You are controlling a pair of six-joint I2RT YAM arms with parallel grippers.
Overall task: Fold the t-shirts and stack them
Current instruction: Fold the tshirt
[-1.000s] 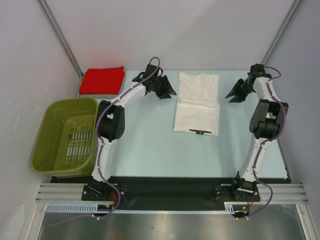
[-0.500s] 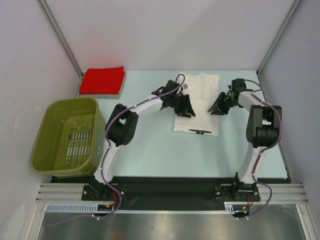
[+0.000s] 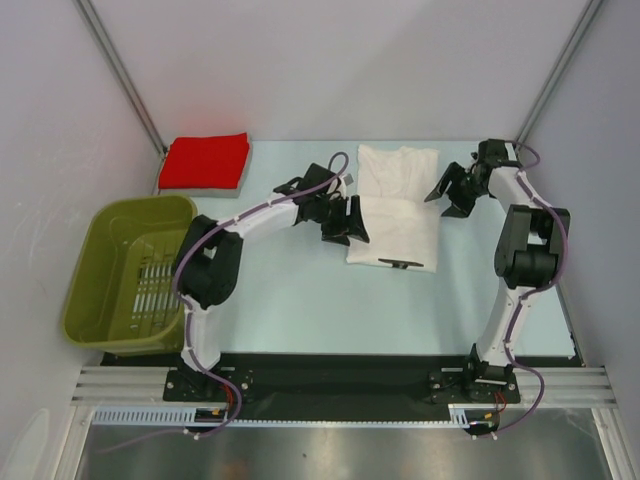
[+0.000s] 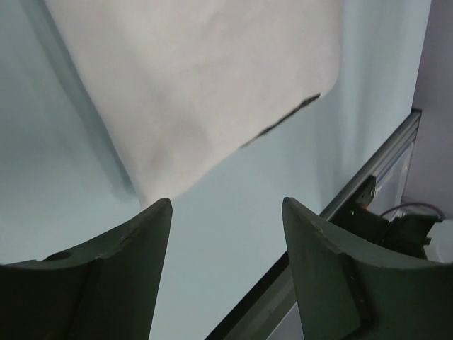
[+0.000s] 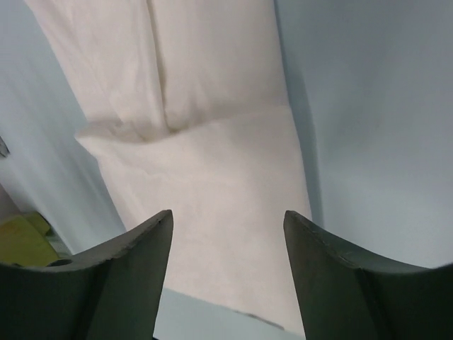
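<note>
**Flanking the white shirt, both grippers empty**

Top view: the part-folded white shirt (image 3: 397, 205) lies with its long axis running away from the arm bases. The left gripper (image 3: 348, 228) is at its left edge and the right gripper (image 3: 443, 200) just off its right edge. The red shirt (image 3: 205, 160) lies folded well to its left.

Left wrist: jaws spread, holding nothing, with a shirt corner (image 4: 205, 78) just ahead.

Right wrist: jaws spread and empty, above the shirt's cross fold (image 5: 205, 177).

The left arm looks nearer.

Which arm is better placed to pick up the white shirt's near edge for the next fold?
Left, probably. The left tool, open, hovers by the near left corner of the white t-shirt; the right tool, open, sits beside its far half.
</note>
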